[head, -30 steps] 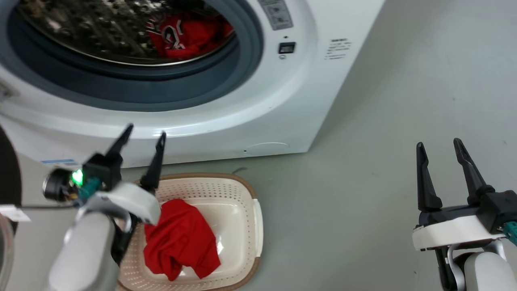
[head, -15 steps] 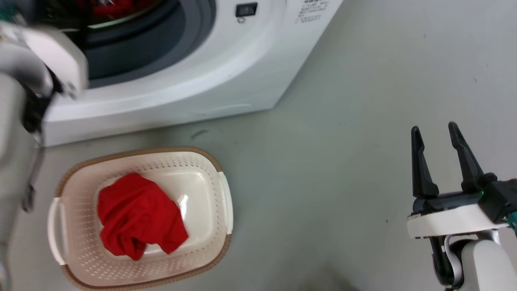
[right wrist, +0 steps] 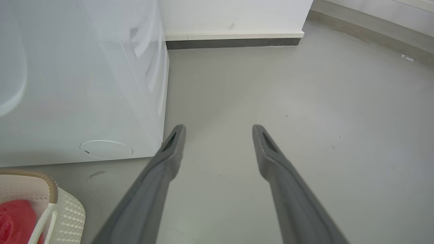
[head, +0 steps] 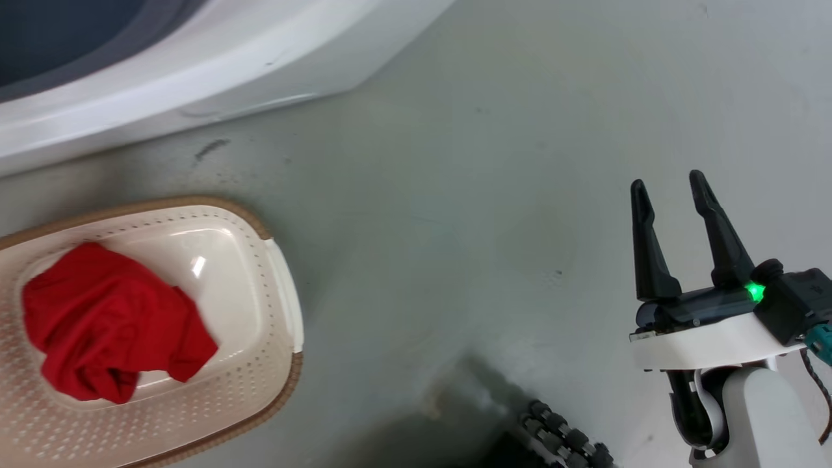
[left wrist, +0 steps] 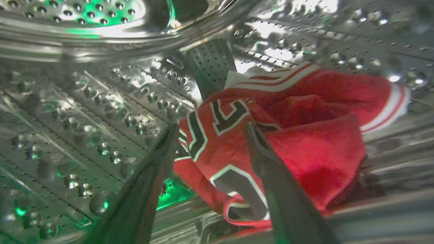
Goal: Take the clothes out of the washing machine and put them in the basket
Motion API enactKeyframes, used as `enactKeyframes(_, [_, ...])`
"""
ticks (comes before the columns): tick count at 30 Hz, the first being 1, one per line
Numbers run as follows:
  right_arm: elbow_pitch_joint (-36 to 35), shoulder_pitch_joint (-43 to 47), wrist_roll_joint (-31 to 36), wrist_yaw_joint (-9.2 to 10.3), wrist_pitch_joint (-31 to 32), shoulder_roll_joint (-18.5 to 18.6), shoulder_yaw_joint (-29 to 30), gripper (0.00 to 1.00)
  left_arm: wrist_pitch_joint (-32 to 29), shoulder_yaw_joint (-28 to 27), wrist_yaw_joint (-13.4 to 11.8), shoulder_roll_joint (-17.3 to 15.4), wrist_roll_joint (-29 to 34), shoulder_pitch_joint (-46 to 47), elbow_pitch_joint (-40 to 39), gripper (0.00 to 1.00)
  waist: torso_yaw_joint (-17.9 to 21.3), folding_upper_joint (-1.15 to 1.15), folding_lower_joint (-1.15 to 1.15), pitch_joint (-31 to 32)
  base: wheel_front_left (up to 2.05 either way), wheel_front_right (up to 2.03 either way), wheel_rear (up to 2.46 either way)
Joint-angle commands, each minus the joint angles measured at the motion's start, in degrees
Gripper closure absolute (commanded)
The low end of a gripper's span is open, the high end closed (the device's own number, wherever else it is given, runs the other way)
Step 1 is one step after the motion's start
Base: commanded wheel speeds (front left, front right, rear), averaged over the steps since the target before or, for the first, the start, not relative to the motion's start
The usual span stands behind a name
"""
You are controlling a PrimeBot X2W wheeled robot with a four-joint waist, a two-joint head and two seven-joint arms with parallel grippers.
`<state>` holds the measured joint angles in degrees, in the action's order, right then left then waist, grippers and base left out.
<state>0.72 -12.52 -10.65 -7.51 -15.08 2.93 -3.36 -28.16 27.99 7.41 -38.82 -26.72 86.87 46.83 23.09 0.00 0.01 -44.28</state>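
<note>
Since a second ago my head camera has swung down and right, and my left arm has gone into the washing machine [head: 195,65]. Inside its steel drum [left wrist: 84,101], the left gripper [left wrist: 212,128] is spread wide and holds nothing. It frames the crumpled red jersey [left wrist: 298,142], lined up, I judge, to pinch it. The basket [head: 281,292] sits near the machine's front to catch clothes, and the plain red garment [head: 104,325] lies in it. The right gripper [head: 667,181] hangs parted and empty over bare floor, out of the way. The jersey's black, white-edged numerals are too folded to read.

Crumpled black numerals [left wrist: 226,119] on jersey [left wrist: 307,149], none legible.
</note>
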Motion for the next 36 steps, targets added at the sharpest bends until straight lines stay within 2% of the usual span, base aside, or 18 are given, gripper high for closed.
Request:
enactKeyframes(1, [-0.3,-0.7,-0.2,0.04,-0.1,-0.1,-0.3,0.0,-0.7,0.2,0.1,-0.1,-0.2,1.3,0.6,0.0,2.4,0.0,-0.01,-2.4,0.0,0.0,0.0])
enactKeyframes(5, [-0.5,-0.9,-1.1,0.04,-0.1,-0.1,-1.1,0.0,-4.2,1.2,0.0,-0.2,-0.6,4.5,3.8,0.0,3.6,0.0,-0.01,-3.9,0.0,0.0,0.0])
enactKeyframes(12, [-1.0,-0.4,-1.9,0.04,-0.1,-0.1,-1.3,0.0,-6.4,2.6,0.1,0.2,-1.0,6.8,7.8,0.0,4.2,0.0,-0.01,-5.0,0.0,0.0,0.0])
enactKeyframes(13, [-1.1,-0.3,-2.0,0.04,-0.1,-0.1,-1.2,0.0,-6.8,2.9,0.1,0.5,-1.3,6.7,8.3,0.07,4.2,0.0,-0.01,-5.1,0.0,0.0,0.0])
enactKeyframes(14, [-1.1,-0.3,-2.0,0.04,-0.1,-0.1,-1.2,0.0,-7.0,3.2,0.1,0.7,-1.3,6.7,8.5,0.83,4.1,0.0,-0.01,-5.1,0.0,0.0,0.0])
enactKeyframes(15, [-1.1,-0.4,-2.1,0.04,-0.1,-0.1,-1.2,0.0,-6.9,3.6,0.1,0.7,-1.6,6.7,8.6,1.0,4.1,0.0,-0.01,-5.2,0.0,0.0,0.0])
enactKeyframes(23, [-0.7,-2.0,-1.5,0.04,-0.1,-0.1,-1.0,0.0,-0.7,4.6,0.0,0.3,-2.2,6.9,8.6,1.0,3.2,0.0,-0.01,-4.1,0.0,0.0,0.0])
enactKeyframes(36, [-0.2,-2.5,4.0,0.04,-0.1,0.0,3.6,0.0,25.3,5.3,0.0,5.5,-5.5,-2.3,9.7,1.0,-4.4,0.0,-0.01,5.0,0.0,0.0,0.0])
